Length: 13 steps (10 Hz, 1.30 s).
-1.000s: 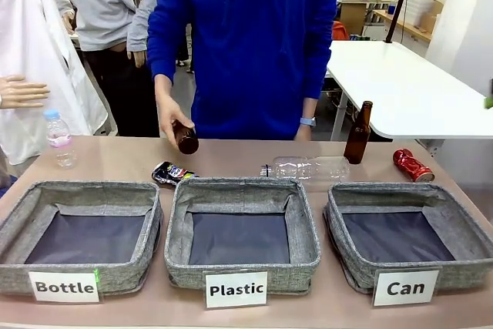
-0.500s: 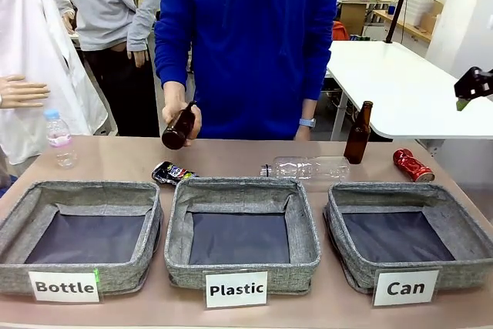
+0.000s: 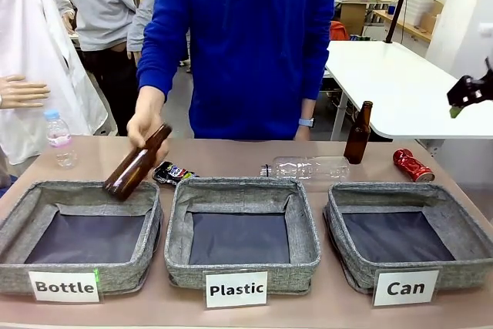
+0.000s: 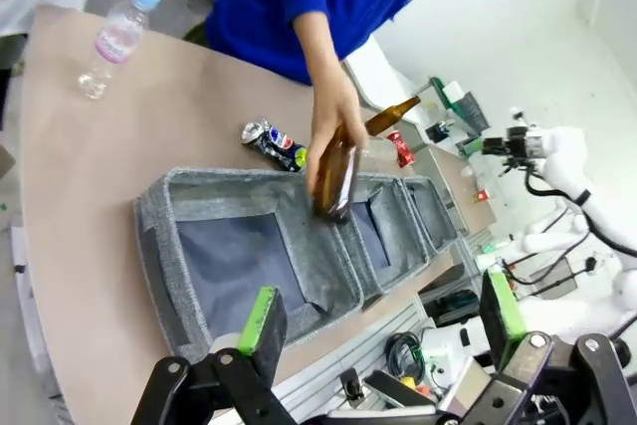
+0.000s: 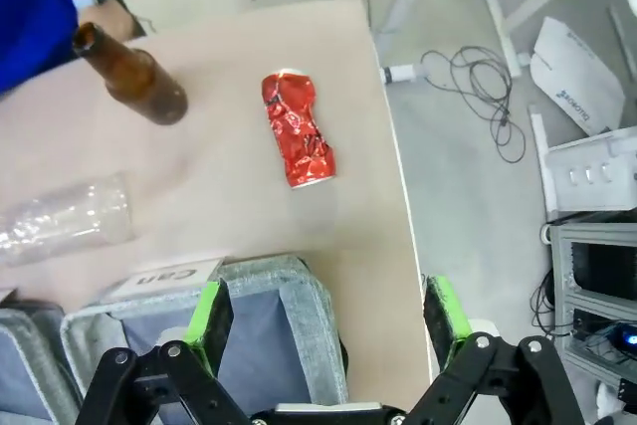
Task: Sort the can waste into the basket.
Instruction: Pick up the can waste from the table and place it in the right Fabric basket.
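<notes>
Working across a desk (image 3: 231,156) shared with a person, and so risking a clash in mid-reach. Aiming for the grey basket labelled "Can" (image 3: 350,263) at the right end, lying empty, while risking a drop into the look-alike "Plastic" basket (image 3: 185,267) just beside it or the "Bottle" basket (image 3: 146,267) beyond. Holding the right claw (image 5: 328,311) released and empty, high above the desk's right corner; holding the left claw (image 4: 383,311) likewise released and empty over the left end. Risking, on the left, a knock against the person's hand (image 3: 145,125) tilting a brown bottle (image 3: 137,163) over the "Bottle" basket. Risking, on the right, toppling the upright brown bottle (image 3: 357,134) or nudging the clear plastic bottle (image 3: 308,168) lying near it. Targeting the red can (image 5: 297,128), lying crushed on bare desk behind the "Can" basket and near the desk's edge: possibly slipping off creased metal, or shoving it overboard. Leaving the flattened black can (image 3: 172,172) just behind the "Bottle" and "Plastic" baskets, lying low and resisting a clean pinch.
</notes>
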{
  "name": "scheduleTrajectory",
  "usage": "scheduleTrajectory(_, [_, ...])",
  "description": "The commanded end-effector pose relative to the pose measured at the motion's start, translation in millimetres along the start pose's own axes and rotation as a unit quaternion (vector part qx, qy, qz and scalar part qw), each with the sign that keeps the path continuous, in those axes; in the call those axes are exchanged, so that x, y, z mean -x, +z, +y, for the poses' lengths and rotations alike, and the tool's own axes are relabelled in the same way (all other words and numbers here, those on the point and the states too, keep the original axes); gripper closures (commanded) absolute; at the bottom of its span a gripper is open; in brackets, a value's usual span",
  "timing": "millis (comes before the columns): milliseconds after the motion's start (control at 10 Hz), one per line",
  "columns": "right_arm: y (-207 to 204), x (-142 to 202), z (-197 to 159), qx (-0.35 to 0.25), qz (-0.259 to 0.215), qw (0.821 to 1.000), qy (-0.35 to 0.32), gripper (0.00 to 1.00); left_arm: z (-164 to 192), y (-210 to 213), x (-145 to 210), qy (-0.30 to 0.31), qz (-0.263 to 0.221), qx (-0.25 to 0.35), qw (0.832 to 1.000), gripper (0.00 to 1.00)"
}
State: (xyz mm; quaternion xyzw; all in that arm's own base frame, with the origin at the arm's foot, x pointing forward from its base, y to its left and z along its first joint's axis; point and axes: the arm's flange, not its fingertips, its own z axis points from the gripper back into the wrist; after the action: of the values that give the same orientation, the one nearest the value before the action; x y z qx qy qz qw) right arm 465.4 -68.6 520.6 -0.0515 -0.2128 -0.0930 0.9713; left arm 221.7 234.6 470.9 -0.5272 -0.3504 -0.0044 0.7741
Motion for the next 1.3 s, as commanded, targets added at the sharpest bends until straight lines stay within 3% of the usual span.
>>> scheduleTrajectory(0, [-42,-43,11,0.007,0.031,0.999,0.034,0.0,-28,42,-2,0.006,0.015,0.025,1.0,0.0])
scheduleTrajectory(300, [-114,-70,33,-0.002,0.066,0.996,0.066,0.0,-31,104,11,0.038,0.083,0.054,0.994,0.0])
scheduleTrajectory(500, [-153,-80,38,-0.003,0.089,0.992,0.093,0.0,-30,116,24,0.039,0.084,0.064,0.994,0.0])
scheduleTrajectory(900, [-224,-86,30,-0.012,0.131,0.987,0.092,0.0,-33,98,44,0.042,0.123,0.082,0.988,0.0])
scheduleTrajectory(1200, [-260,-92,27,-0.022,0.146,0.985,0.09,0.0,-32,60,46,0.04,0.149,0.099,0.983,0.0])
